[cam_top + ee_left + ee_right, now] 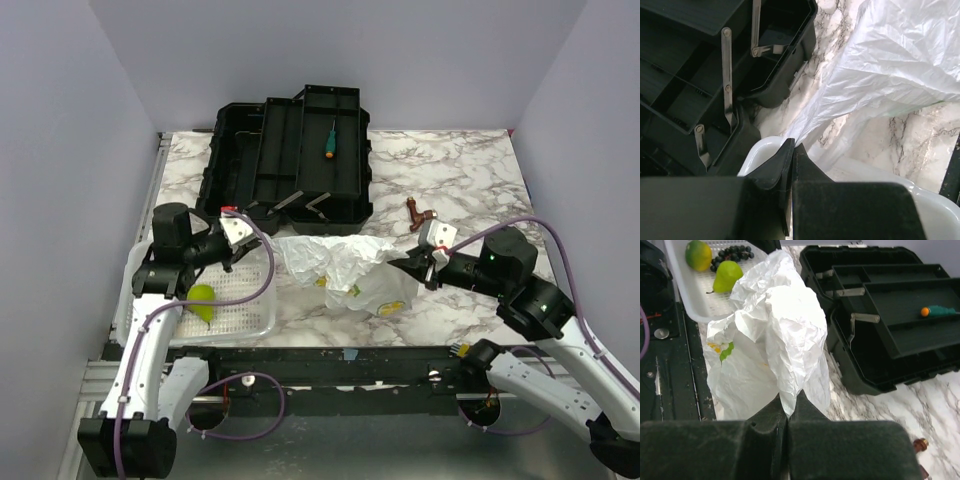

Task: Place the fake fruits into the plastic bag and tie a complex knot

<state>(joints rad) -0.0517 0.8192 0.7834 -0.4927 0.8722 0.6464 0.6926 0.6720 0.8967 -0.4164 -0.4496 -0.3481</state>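
Top external: bag is held up in the air between arms, edges pinched by closed left gripper and closed right gripper. Fruits are left in basket; filling, tying judged undone.

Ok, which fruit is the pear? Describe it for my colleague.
Look near left for the white perforated basket. The pear inside is the green tapered one, next to dark grapes and a round yellow-green fruit.
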